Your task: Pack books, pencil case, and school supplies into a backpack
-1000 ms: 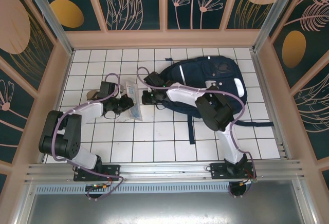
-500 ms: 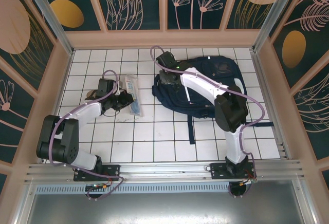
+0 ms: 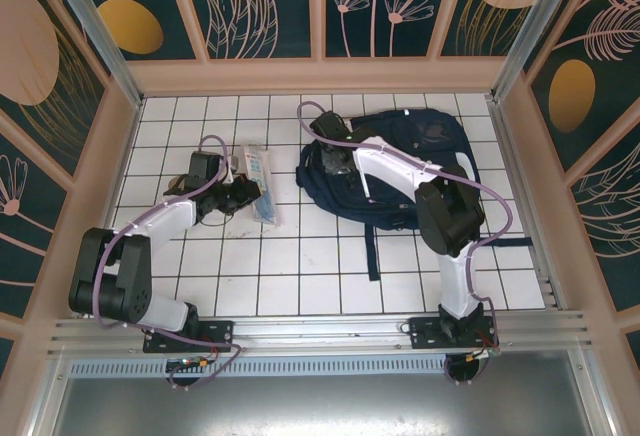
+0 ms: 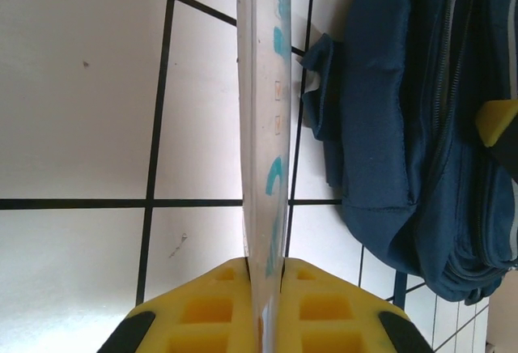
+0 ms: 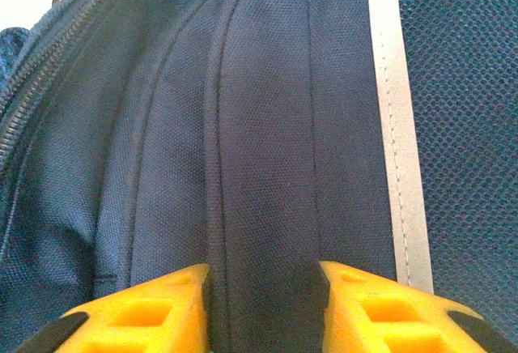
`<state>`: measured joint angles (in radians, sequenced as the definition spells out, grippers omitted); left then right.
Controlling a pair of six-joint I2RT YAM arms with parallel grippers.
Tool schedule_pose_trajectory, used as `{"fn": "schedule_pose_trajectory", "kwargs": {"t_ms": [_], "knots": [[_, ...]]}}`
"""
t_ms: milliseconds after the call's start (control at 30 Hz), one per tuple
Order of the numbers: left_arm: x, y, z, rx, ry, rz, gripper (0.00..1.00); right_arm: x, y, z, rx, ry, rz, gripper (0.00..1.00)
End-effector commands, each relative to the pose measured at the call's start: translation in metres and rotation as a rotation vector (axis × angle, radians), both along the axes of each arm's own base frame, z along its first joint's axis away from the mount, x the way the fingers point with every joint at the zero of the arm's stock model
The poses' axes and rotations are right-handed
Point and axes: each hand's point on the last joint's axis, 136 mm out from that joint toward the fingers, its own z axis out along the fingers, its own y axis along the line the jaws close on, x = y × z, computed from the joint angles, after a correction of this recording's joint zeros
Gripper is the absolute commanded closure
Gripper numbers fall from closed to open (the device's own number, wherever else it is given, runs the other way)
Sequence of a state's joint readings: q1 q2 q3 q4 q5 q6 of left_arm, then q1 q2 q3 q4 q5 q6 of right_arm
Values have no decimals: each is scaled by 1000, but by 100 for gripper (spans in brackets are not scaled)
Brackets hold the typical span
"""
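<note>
The navy-blue backpack (image 3: 410, 171) lies at the back right of the white tiled table (image 3: 300, 266). My left gripper (image 3: 238, 194) is shut on the near end of a clear plastic packet (image 3: 260, 184) with blue print. From the left wrist the packet (image 4: 263, 126) stands edge-on, pinched between the yellow fingers (image 4: 324, 308). The backpack (image 4: 405, 126) lies just right of it. My right gripper (image 3: 335, 156) rests on the backpack's left end. Its jaws stand part-way apart over a smooth band of fabric (image 5: 263, 167) beside a white stripe (image 5: 396, 126). The books and pencil case are out of view.
A dark strap (image 3: 372, 251) trails from the backpack toward the near edge. Wooden walls with floral panels (image 3: 320, 6) close in the table on three sides. A yellow fingertip of the right gripper (image 4: 495, 122) shows on the backpack from the left wrist.
The right arm swung from the gap between packet and backpack up onto the backpack's left end, and its jaws widened. The left gripper kept hold of the packet and turned it slightly.
</note>
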<state>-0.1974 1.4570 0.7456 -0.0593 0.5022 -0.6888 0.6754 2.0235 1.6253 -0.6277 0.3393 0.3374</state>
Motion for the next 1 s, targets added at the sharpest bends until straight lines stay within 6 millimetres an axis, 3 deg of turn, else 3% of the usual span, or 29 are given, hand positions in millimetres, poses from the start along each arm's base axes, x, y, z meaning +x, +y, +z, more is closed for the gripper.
{"fn": "schedule_pose_trajectory", "kwargs": {"t_ms": [0,100,133,300,500,667,767,800,833,900,967], "knots": [[6,-7,24,-53,-53,-8,91,-3,-12,-19,-72,33,-2,75],[7,-9,29,-68,-64,-8,91,-2,-16,-12,-81,12,-11,98],[7,-11,31,-72,-68,-9,91,-2,-17,-6,-77,-2,-14,100],[12,-26,48,-113,-99,-24,91,3,-17,34,-25,-84,-18,100],[20,-61,64,-161,-126,-50,91,2,-18,99,81,-196,-7,100],[31,-99,78,-222,-153,-95,91,-1,-32,151,205,-272,-14,100],[34,-124,75,-236,-146,-130,91,-4,-46,178,306,-311,-23,100],[39,-134,83,-246,-164,-144,91,-6,-49,186,336,-320,-21,100],[41,-144,82,-248,-159,-161,91,-11,-46,195,373,-331,-5,100],[43,-163,85,-259,-165,-193,91,-8,-66,207,419,-352,-35,100],[46,-183,72,-257,-140,-221,91,-12,-74,217,465,-363,-36,100]]}}
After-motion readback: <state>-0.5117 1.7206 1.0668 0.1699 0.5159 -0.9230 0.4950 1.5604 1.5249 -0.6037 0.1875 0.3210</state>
